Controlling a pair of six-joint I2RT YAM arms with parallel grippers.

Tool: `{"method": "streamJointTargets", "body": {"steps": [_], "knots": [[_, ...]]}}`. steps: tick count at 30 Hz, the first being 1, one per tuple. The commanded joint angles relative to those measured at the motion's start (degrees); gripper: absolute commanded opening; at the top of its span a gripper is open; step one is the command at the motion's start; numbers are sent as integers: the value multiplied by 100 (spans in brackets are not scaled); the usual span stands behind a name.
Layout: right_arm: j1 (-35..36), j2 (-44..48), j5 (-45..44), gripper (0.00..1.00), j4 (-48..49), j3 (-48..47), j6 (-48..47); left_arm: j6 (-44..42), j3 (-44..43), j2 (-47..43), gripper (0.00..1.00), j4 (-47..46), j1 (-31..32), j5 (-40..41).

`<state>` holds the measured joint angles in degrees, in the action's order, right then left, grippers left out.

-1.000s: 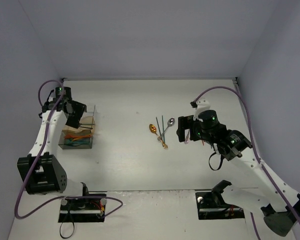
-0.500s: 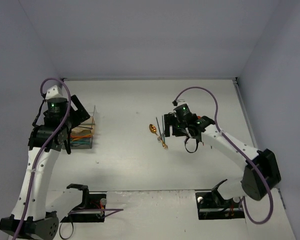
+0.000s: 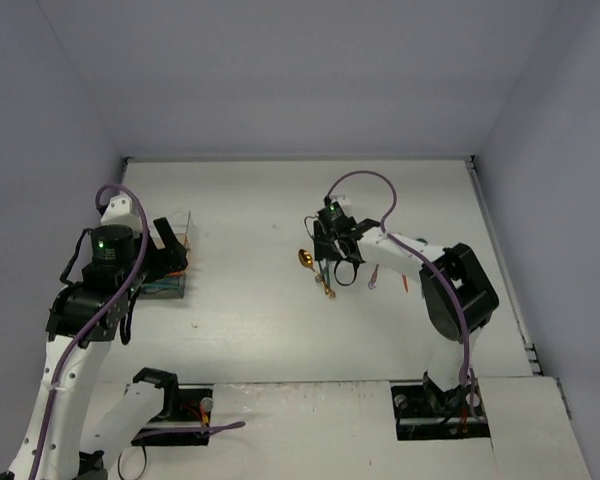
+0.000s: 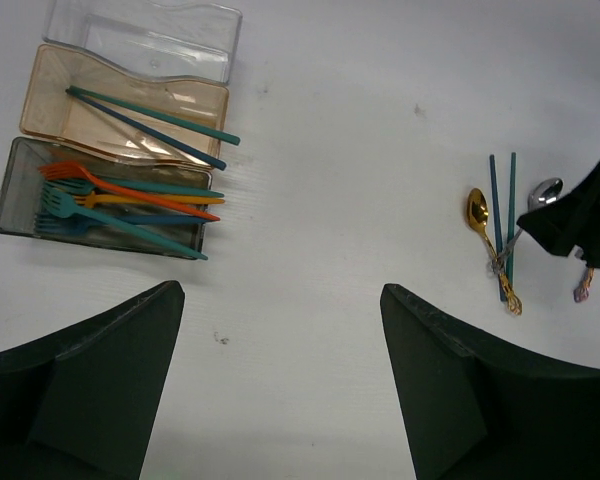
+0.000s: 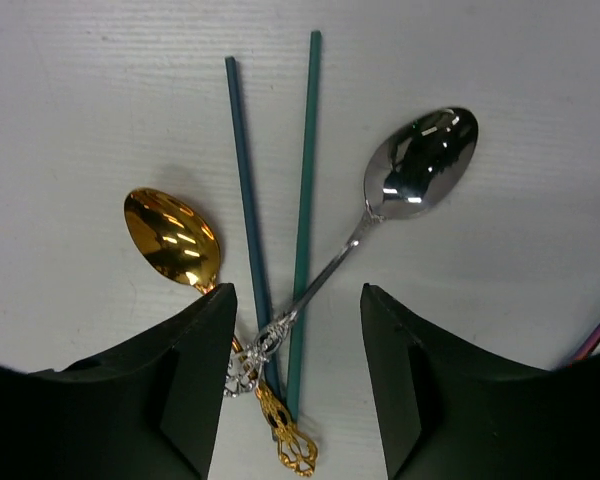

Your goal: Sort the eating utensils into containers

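Straddling eating utensils [image 5: 302,250]: right gripper [image 5: 292,335] spread, pinching nothing | silver spoon [image 5: 420,165] at 1 o'clock, gold spoon [image 5: 172,237] at 10, dark blue and teal chopsticks [image 5: 242,180] at 12 | left gripper [image 4: 280,330] spread, empty; container [image 4: 160,92] at 10 o'clock.

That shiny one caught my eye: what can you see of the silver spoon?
The silver spoon looks like polished metal: a mirror-bright oval bowl, a thin stem, an ornate filigree handle end. It lies flat on the table, crossing a dark blue and a teal chopstick, its handle end overlapping the gold spoon's handle. The right gripper hovers over it, jaws open either side of the stem.
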<state>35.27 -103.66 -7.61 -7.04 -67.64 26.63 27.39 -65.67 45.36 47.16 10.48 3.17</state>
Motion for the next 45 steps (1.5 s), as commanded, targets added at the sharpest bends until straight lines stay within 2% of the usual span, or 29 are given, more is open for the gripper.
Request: {"method": "streamJointTargets", "body": {"steps": [1,4,12,27,36,45], "knots": [[59,-214,-499,37,327,-471,-138,-194,-2,60,77,-142,209,-106],[51,-534,-575,29,353,-656,-203,-163,72,52,77,-155,306,-98],[51,-1063,-597,24,370,-816,-192,-204,139,212,77,-165,377,-218],[158,-409,-746,21,324,462,16,26,173,500,77,-225,393,-562],[288,-198,-637,17,120,669,105,141,253,494,77,-225,393,-660],[376,-50,-499,19,-211,800,475,250,334,456,77,-225,393,-711]]}}
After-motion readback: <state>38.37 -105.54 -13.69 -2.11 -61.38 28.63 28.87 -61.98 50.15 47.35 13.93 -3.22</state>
